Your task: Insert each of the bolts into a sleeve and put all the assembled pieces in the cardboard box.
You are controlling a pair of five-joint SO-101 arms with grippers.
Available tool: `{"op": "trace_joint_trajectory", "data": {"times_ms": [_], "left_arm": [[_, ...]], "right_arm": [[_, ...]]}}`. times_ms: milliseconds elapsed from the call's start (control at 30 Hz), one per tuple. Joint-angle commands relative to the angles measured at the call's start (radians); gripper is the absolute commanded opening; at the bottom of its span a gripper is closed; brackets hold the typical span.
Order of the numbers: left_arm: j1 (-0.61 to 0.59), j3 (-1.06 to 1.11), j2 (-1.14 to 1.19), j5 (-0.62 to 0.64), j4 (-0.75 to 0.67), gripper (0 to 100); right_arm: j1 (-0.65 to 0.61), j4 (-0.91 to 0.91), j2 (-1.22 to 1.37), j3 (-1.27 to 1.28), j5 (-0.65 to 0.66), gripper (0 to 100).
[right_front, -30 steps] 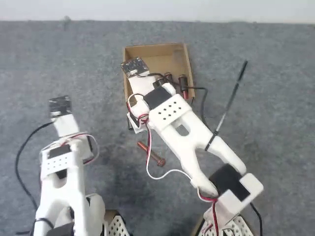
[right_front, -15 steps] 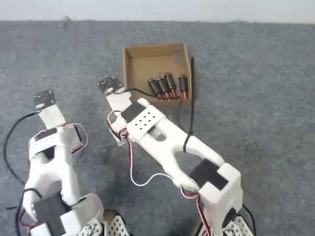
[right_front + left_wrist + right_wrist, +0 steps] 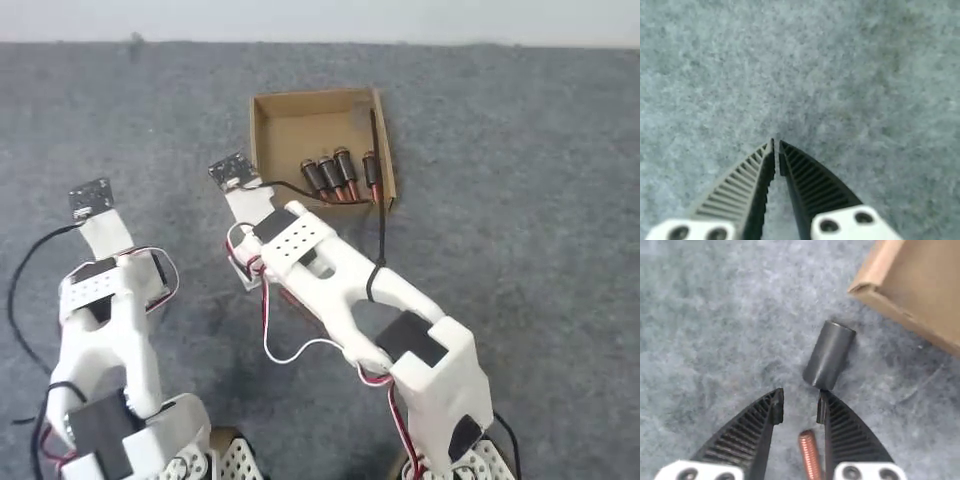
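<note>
Your bolt (image 3: 809, 452), cut off by the frame edge, seems to lie loose on the table below the spread right gripper (image 3: 800, 397), with the sleeve (image 3: 829, 355) just beyond. The box (image 3: 258, 140) holds four pieces (image 3: 340, 175). The left gripper (image 3: 776, 145) is pressed together.

High camera overhead above table (image 3: 520, 150), 2 wrist cameras close to it, right's sharing cardboard box (image 3: 300, 130)
</note>
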Motion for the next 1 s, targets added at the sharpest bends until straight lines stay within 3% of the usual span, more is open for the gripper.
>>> {"op": "trace_joint_trajectory", "data": {"times_ms": [0,167,267,733,967], "left_arm": [[0.006,-0.042,-0.005,0.008,0.005,1],[0.008,-0.042,-0.005,0.008,0.005,1],[0.008,-0.042,-0.005,0.008,0.005,1],[0.008,-0.042,-0.005,0.008,0.005,1],[0.006,-0.042,-0.005,0.008,0.005,1]], "right_arm": [[0.028,-0.005,-0.065,-0.066,-0.009,9.5],[0.051,-0.019,-0.048,-0.103,-0.114,9.5],[0.059,-0.015,-0.001,-0.15,-0.109,9.5],[0.061,-0.015,0.208,-0.31,0.06,9.5],[0.067,-0.015,0.257,-0.358,0.068,9.5]]}}
